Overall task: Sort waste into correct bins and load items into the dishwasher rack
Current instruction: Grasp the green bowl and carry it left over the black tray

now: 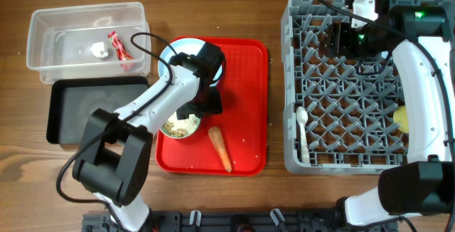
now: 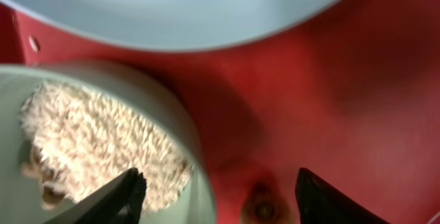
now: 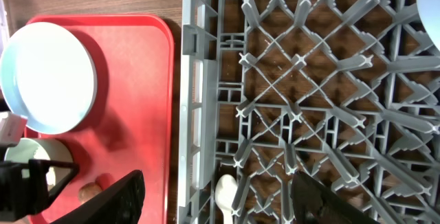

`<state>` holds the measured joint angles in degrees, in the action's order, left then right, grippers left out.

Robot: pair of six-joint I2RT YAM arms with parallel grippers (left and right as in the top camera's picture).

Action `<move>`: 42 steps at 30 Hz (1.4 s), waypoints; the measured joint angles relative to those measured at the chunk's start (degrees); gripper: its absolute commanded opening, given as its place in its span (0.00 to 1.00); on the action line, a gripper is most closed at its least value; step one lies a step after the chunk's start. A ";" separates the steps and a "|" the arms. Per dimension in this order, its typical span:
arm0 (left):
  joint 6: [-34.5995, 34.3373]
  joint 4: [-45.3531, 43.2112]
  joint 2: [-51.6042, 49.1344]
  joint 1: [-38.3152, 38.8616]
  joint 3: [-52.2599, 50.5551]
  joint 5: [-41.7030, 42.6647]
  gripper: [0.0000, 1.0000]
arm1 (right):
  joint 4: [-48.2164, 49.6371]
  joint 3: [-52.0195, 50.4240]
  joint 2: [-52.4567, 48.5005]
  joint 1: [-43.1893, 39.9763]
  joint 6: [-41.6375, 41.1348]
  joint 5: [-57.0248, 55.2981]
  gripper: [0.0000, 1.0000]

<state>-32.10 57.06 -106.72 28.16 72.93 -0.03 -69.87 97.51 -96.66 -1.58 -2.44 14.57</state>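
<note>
Rice scraps (image 2: 96, 148) fill the pale green bowl (image 2: 165, 107) at the near left of the red tray (image 1: 249, 82), so the left gripper (image 2: 218, 183) hangs wide open and empty, one finger inside the rim, one outside — placed, I judge, to pinch the wall. The right gripper (image 3: 216, 183), also spread and empty, hovers over the left edge of the dishwasher rack (image 1: 295, 82), by the spoon (image 3: 225, 191).

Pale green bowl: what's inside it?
Beige rice-like scraps are piled in the pale green bowl. Overhead, the left arm covers the bowl's upper part, so anything under it can't be seen.
</note>
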 measured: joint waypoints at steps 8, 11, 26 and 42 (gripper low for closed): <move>-0.37 -1.40 -1.40 0.00 0.00 -0.98 0.11 | -0.04 0.00 0.00 0.00 0.00 0.02 0.69; -0.28 -1.38 -1.40 0.00 0.00 -1.03 0.04 | -0.04 0.02 0.00 0.00 0.00 0.02 0.69; -0.22 2.62 3.13 -0.07 0.87 -1.79 0.04 | -0.24 0.00 0.00 0.00 0.02 0.02 0.69; 10.64 4.70 17.07 -24.87 1.62 8.94 0.04 | -0.26 0.00 0.00 0.00 0.20 0.02 0.69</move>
<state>-21.45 61.76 -89.65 3.29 74.54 8.91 -70.13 97.51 -96.66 -1.58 -2.24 14.59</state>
